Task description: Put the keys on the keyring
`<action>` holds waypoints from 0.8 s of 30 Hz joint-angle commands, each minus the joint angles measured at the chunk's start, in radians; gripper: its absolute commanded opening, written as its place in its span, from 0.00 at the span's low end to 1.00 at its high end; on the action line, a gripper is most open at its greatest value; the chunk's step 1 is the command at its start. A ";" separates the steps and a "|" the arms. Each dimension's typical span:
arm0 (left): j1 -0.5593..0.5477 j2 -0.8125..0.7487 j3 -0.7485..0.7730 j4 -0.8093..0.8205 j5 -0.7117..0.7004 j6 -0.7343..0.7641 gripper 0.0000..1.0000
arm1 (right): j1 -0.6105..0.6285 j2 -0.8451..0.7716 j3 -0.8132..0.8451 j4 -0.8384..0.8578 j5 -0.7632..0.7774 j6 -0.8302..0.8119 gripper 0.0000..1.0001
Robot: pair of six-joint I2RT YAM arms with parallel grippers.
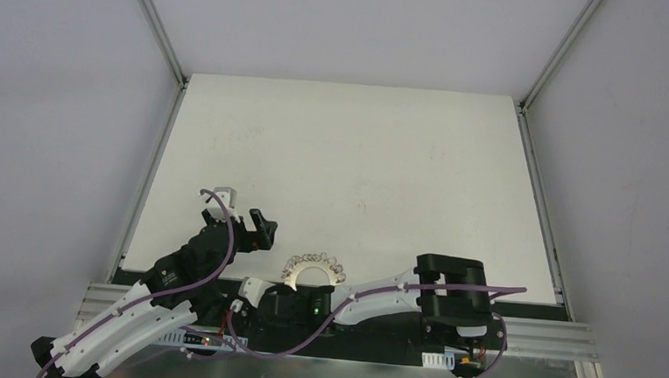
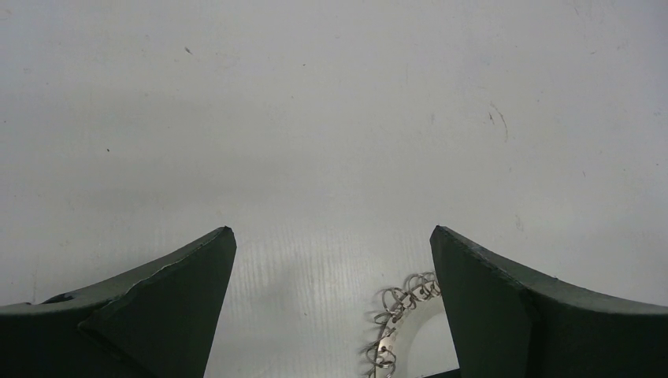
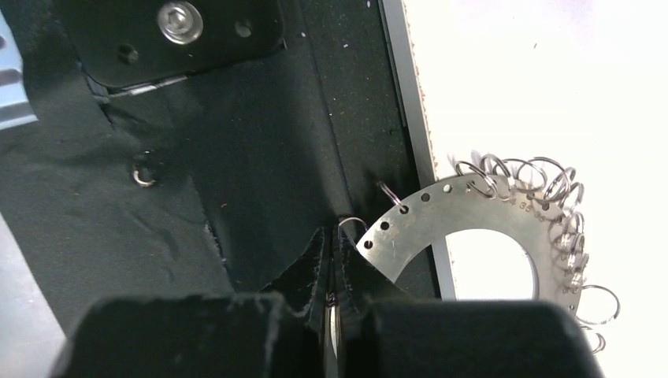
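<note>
Keyring [image 3: 473, 209]: flat silvery disc, punched rim hung with wire loops, lying at the near edge of the white surface [image 1: 359, 155], partly over black cloth [image 3: 236, 157].
Right end effector [image 3: 331, 236]: fingers pressed together, tips touching the keyring's end.
Left end effector [image 2: 331, 232]: spread, nothing held, keyring well below the fingers.

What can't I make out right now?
- The keys: seen nowhere; pads of the shut right tool hide anything pinched (right wrist view).
- The keyring: near part behind that tool's body; under the right arm in top view.
- Left wrist view: bottom edge cuts it to an arc.
</note>
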 commanded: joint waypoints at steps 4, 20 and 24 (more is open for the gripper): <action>-0.006 -0.005 -0.011 0.023 -0.010 0.023 0.95 | -0.027 -0.128 -0.060 0.012 -0.047 -0.006 0.00; -0.006 0.007 0.108 0.117 0.286 0.004 0.94 | -0.259 -0.703 -0.252 -0.019 -0.396 0.149 0.00; -0.006 0.005 0.160 0.148 0.388 0.012 0.95 | -0.309 -0.783 -0.274 -0.024 -0.479 0.156 0.00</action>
